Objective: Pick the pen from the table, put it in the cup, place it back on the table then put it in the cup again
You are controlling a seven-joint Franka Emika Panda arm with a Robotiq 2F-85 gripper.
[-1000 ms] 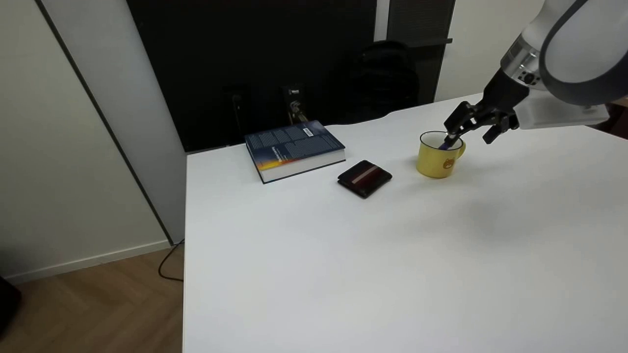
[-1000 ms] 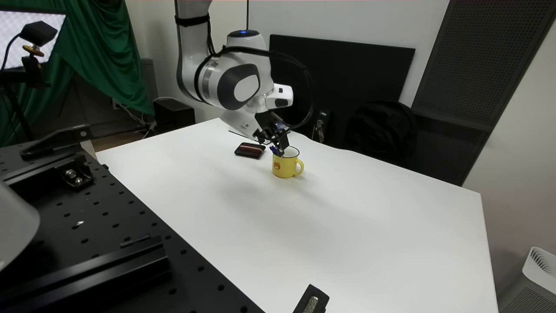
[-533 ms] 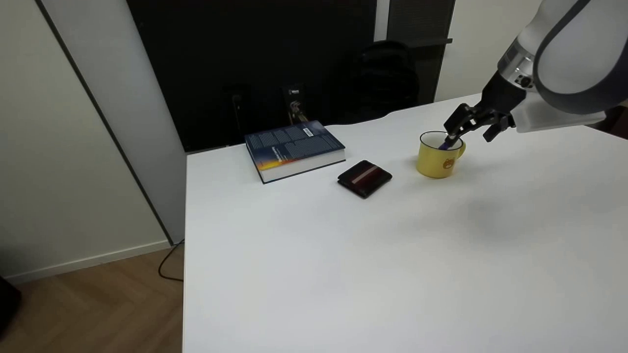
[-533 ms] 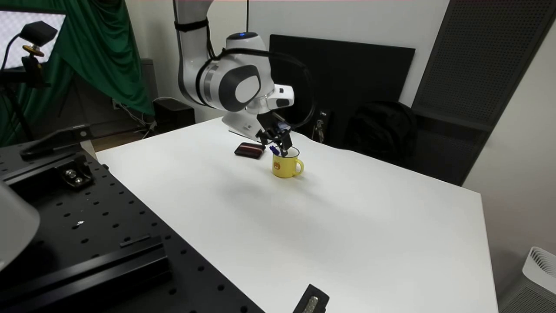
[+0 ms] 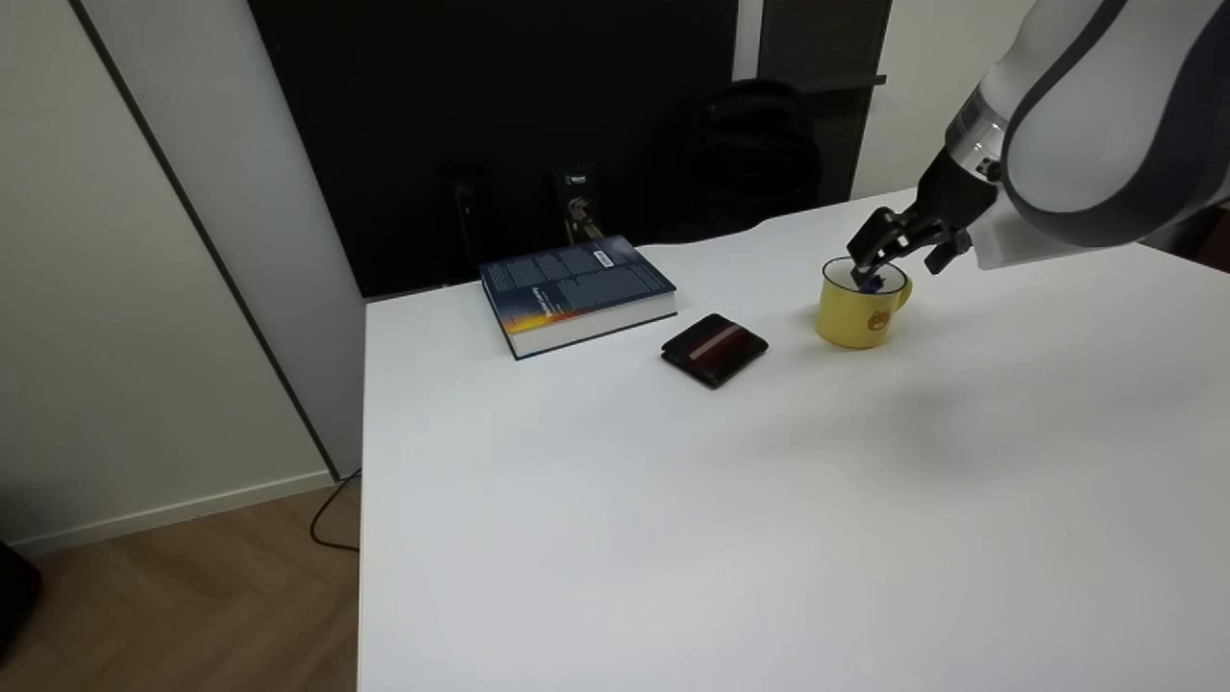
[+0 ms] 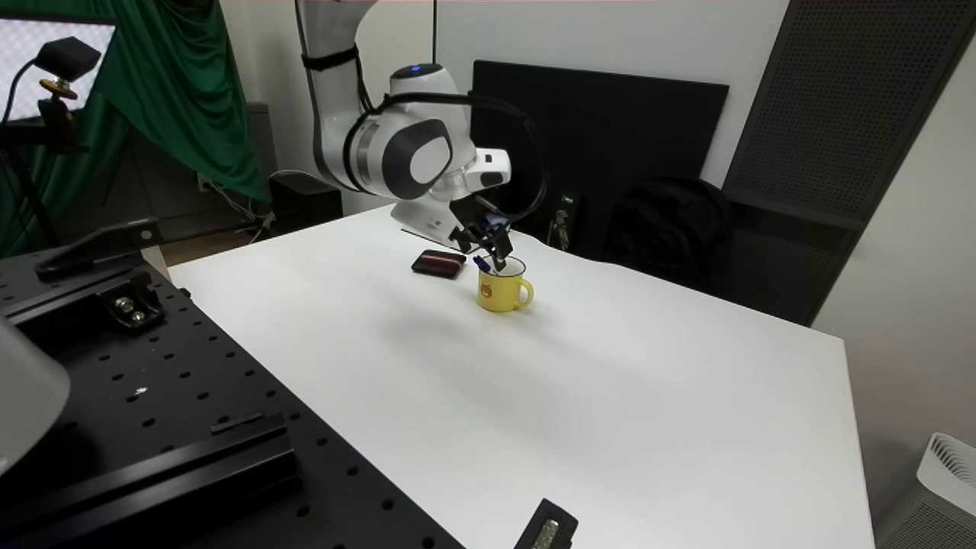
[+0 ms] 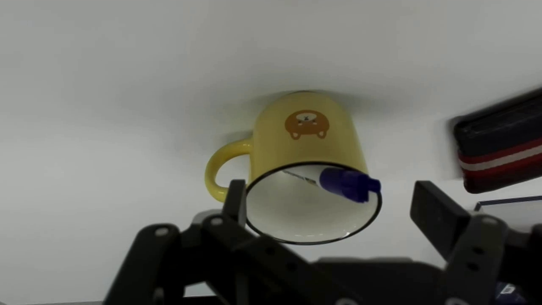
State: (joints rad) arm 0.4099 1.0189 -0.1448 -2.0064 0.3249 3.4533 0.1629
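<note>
The yellow cup (image 7: 271, 146) with a dark rim and a bear print stands upright on the white table (image 5: 673, 529); it also shows in both exterior views (image 5: 846, 322) (image 6: 499, 299). The blue and white pen (image 7: 345, 183) leans inside the cup, its blue cap at the rim. The pen's cap also shows in both exterior views (image 5: 873, 284) (image 6: 482, 264). My gripper (image 7: 330, 195) is open, with its fingers spread over the cup's mouth. One finger is near the handle side, the other beyond the cap side, apart from the pen. The gripper (image 5: 898, 270) is just above the cup.
A dark wallet (image 5: 714, 351) with a striped band lies beside the cup. A thick book (image 5: 586, 293) lies farther along near the table's back edge. A black panel (image 6: 595, 137) and a dark backpack (image 6: 671, 229) are behind the table. A black perforated mounting plate (image 6: 183, 412) borders it.
The arm and gripper have shifted slightly left in an exterior view, so the finger has moved off the pen's cap. The pen and cup have stayed in place.
</note>
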